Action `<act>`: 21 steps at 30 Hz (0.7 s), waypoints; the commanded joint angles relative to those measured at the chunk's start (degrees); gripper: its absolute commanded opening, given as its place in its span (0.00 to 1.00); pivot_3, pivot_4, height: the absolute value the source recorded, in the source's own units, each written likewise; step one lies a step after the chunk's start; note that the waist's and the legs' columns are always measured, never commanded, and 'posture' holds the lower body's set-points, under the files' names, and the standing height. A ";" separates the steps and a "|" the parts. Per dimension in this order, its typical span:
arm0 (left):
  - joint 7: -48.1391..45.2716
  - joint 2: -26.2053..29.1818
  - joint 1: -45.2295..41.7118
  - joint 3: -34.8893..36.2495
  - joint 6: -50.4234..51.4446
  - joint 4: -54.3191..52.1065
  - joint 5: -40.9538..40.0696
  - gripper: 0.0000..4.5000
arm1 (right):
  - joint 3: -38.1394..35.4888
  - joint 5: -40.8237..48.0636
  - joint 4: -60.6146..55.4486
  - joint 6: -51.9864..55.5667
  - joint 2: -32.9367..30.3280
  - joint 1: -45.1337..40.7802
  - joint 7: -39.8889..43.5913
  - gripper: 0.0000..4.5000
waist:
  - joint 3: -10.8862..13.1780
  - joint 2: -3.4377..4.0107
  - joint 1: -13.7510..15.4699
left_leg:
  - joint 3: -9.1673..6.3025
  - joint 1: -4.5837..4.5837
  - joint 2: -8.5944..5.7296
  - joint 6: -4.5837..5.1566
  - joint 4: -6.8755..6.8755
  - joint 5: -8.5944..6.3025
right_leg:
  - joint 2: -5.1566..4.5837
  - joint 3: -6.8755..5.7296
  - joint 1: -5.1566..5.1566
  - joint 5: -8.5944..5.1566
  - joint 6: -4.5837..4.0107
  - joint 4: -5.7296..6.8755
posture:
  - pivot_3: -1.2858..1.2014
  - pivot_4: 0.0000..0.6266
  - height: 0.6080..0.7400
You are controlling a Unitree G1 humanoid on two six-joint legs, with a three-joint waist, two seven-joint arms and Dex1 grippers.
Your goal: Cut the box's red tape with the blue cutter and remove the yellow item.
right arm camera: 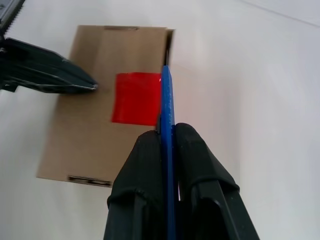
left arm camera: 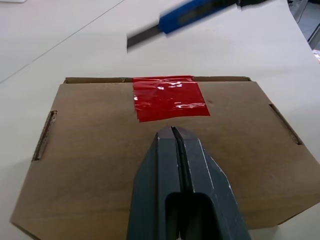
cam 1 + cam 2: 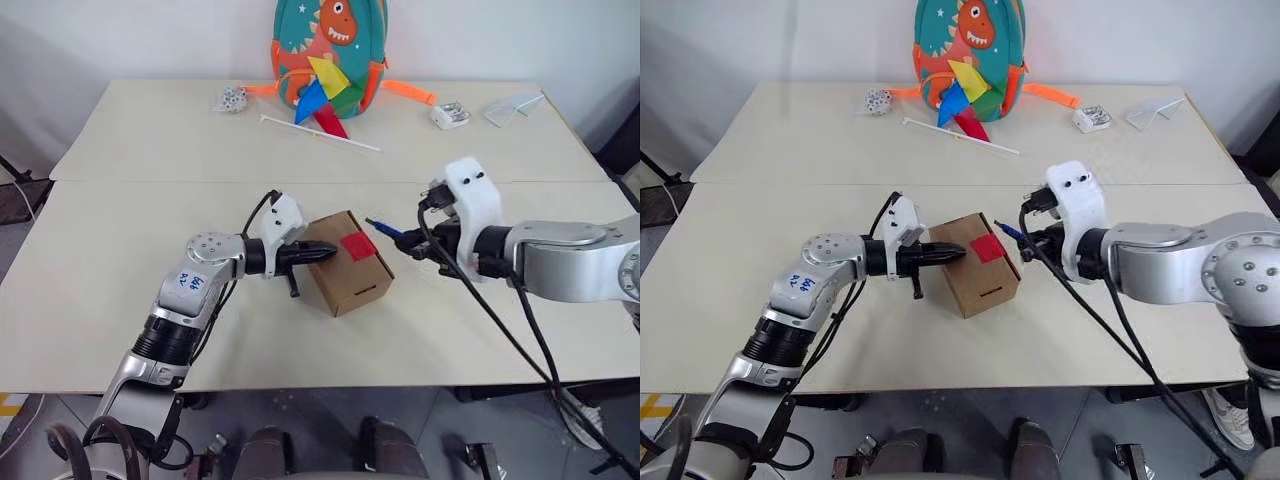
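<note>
Bright, even light; soft shadows under box; glare on red tape; blue cutter motion-blurred

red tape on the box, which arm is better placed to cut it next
Right. The right end effector is shut on the blue cutter, blade close to the red tape. The left end effector is shut, over the box lid.

The head's two eyes look forward and down over the desk from well back, sharing nearly the whole scene. Each wrist camera looks along its own pincer, close above the box, which all views share.
</note>
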 commanded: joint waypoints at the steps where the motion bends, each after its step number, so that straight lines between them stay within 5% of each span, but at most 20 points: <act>1: -0.12 -0.49 0.03 -1.15 -0.11 -0.26 1.24 0.00 | 1.62 3.73 0.97 -2.13 1.65 -2.67 -4.98 0.02 | 0.00 0.00 0.00 | 0.00 -0.01 0.00 0.00 0.01 0.00 | 0.00 0.00 0.00 0.00 0.00 0.01 | 0.52 0.24 1.00; 21: 0.87 -1.13 1.31 -2.37 1.28 -0.88 2.95 0.00 | 2.61 0.16 3.52 -2.62 6.21 -2.68 -10.16 0.02 | 0.00 0.01 0.01 | -0.01 0.01 0.01 0.00 0.03 0.00 | 0.00 0.00 0.02 0.00 0.00 0.03 | 0.52 0.24 1.00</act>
